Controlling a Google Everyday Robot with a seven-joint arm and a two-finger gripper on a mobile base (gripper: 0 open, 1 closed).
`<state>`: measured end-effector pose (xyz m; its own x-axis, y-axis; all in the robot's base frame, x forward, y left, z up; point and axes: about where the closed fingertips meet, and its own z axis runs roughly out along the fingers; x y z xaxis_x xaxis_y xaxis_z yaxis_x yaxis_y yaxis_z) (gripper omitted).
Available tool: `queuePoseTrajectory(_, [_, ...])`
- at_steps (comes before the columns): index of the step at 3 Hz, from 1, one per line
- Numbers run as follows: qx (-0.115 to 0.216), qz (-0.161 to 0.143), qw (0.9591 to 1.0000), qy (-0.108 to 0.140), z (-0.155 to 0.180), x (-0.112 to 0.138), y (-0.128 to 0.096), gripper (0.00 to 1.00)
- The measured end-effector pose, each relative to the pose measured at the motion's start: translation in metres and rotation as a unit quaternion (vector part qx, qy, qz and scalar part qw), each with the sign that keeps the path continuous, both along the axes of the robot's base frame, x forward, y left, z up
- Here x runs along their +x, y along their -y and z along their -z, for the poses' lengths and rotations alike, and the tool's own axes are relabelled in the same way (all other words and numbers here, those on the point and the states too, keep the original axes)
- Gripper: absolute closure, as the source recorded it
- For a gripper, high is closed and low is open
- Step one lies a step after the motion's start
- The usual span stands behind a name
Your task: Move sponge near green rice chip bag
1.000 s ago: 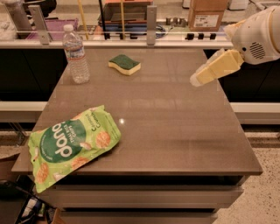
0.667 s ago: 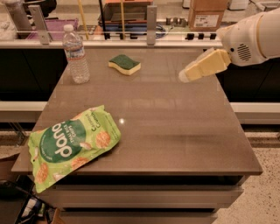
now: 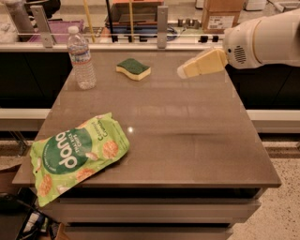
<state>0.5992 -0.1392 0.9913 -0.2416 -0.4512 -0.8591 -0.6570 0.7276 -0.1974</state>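
The gripper (image 3: 183, 71), empty and its spread impossible to tell, hovers over the table (image 3: 187, 140) near the sponge (image 3: 133, 68).

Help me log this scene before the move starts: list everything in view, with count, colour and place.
sponge: one, dark green top over pale yellow, far side of the table, left of centre.
green rice chip bag: one, light green with white lettering, near left corner, lying flat and overhanging the edge.
water bottle: one, clear with a white cap, upright at far left, beside the sponge.
table: one, brown-grey top, fills the middle of the view.
cardboard box: one, brown, behind the table at upper right.
arm: one, white, enters from upper right.
gripper: one, pale yellow, above the far right of the table, right of the sponge, apart from it.
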Motion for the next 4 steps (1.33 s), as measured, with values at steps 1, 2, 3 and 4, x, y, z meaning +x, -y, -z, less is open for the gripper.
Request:
queuePoseTrajectory(1, [0.013,-0.001,0.9999,0.010,0.016,0.027,-0.019,0.00])
queuePoseTrajectory(2, [0.029,0.004,0.9995,0.014,0.033,0.051,-0.033,0.00])
queuePoseTrajectory(3, [0.045,0.010,0.9989,0.014,0.049,0.070,-0.043,0.00])
queuePoseTrajectory(4, [0.059,0.012,0.9981,0.010,0.065,0.089,-0.048,0.00])
